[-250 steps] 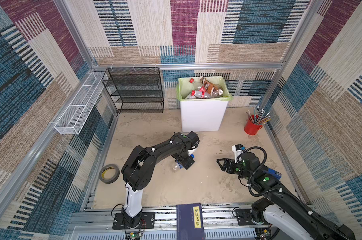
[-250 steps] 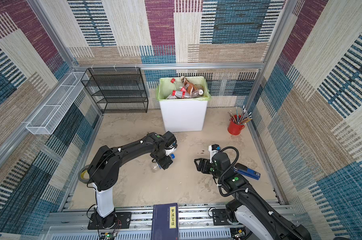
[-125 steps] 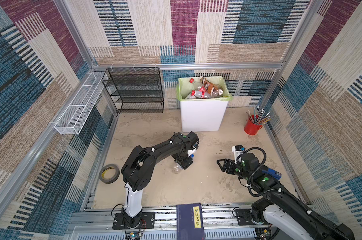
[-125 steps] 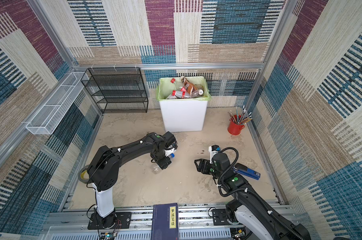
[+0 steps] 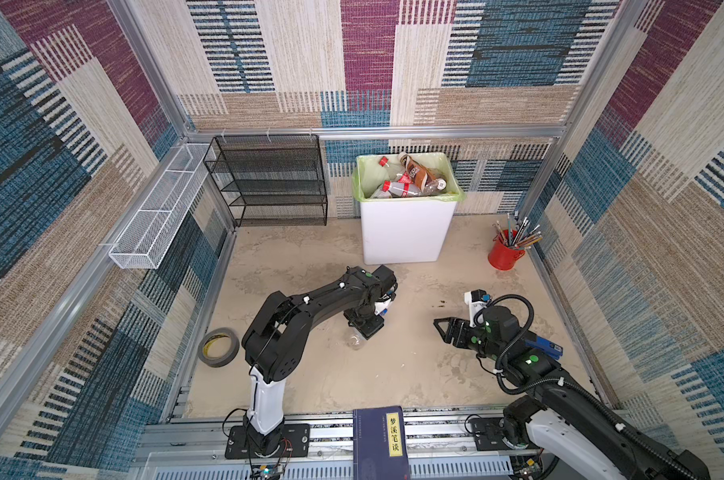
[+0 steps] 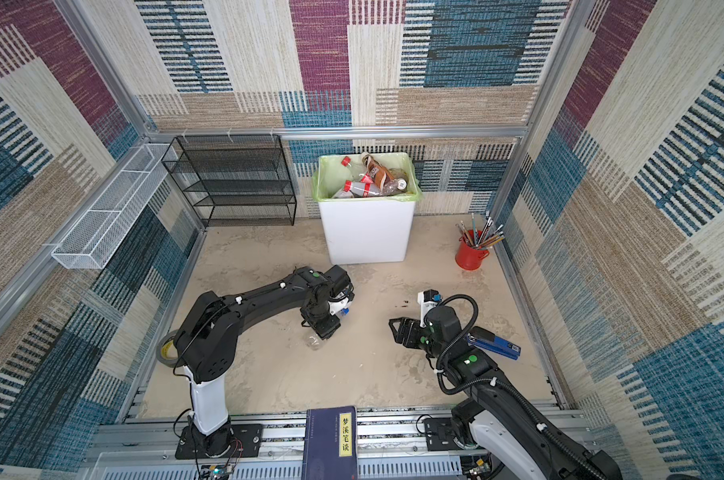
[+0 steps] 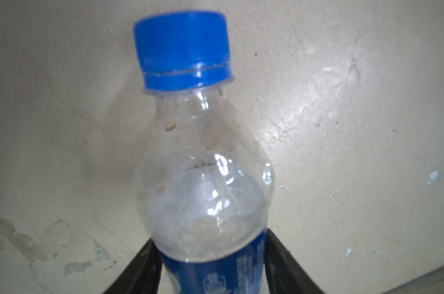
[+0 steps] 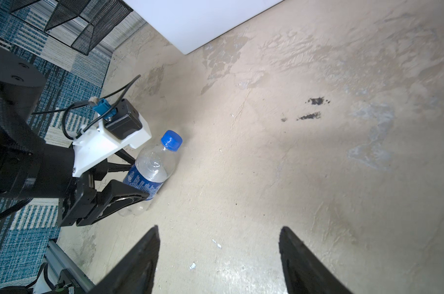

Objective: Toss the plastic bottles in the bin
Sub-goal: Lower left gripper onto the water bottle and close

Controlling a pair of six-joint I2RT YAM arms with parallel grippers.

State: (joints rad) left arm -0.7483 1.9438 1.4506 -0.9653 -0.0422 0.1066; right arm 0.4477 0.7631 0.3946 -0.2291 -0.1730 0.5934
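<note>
Gripping what looks like the last loose bottle

Holding the blue-capped bottle (image 7: 205,163) by its blue label between both fingers of the left gripper (image 8: 136,183), low at the floor, in front of the bin (image 5: 406,232) and not yet above it, with the right gripper (image 8: 219,230) standing spread open and empty, also in front of the bin but farther from it. Already lying in the bin: several bottles (image 5: 406,183), piled near its rim. Seeing no other bottle outside the bin; remaining, probably, only lifting this one over the rim and dropping it
</note>
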